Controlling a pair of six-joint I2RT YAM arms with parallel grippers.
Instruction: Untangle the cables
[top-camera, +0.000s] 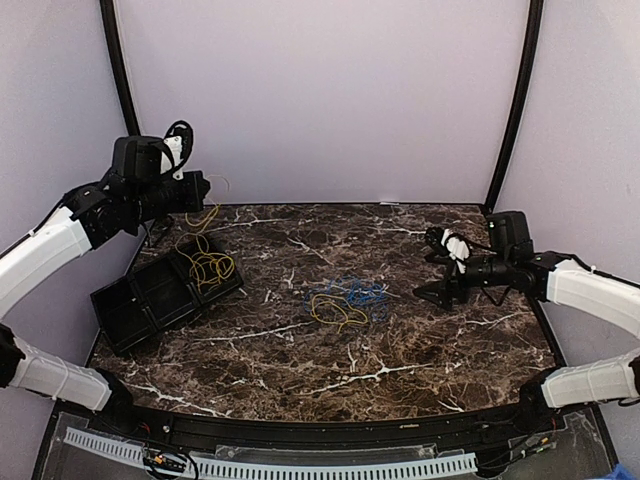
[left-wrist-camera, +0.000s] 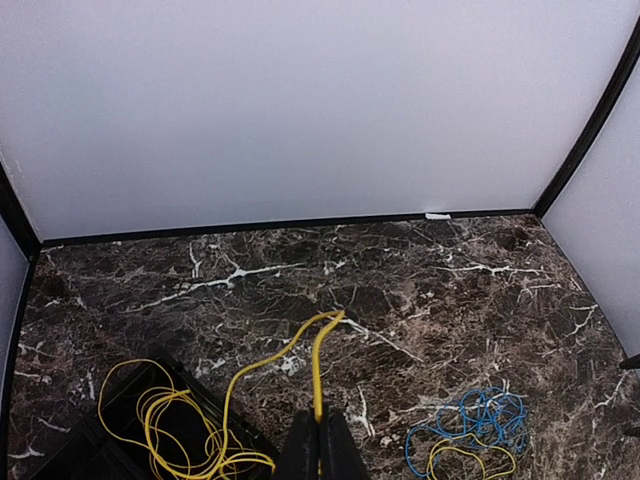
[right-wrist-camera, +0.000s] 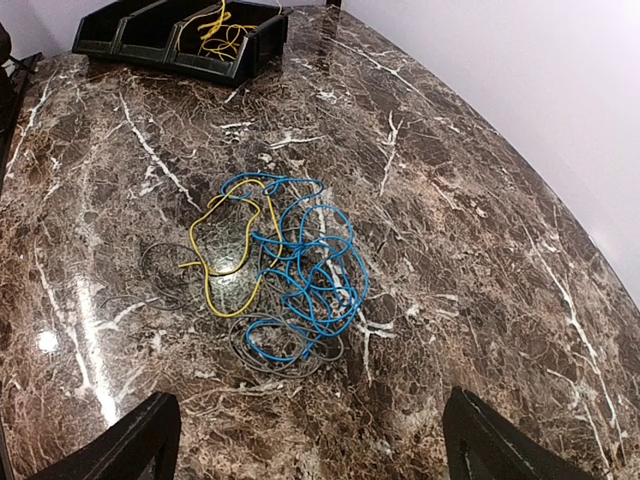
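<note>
Yellow cable (left-wrist-camera: 316, 370) pinched by left gripper (left-wrist-camera: 320, 435) above the tray (top-camera: 125, 305); right gripper (right-wrist-camera: 310, 425) wide, well off the tray.

A dark brown marble desk (top-camera: 400, 330) with white veins fills the middle of the top view. At its left a black tray (top-camera: 140, 305) of several compartments lies askew. Pale lilac walls (top-camera: 320, 100) close the back, with black poles (top-camera: 515, 100) in the corners. A white slotted strip (top-camera: 300, 467) runs along the bottom edge.

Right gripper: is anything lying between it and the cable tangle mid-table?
No. The right wrist view shows only bare marble table between the open right gripper and the tangle of blue and yellow cables; the top view agrees.
</note>
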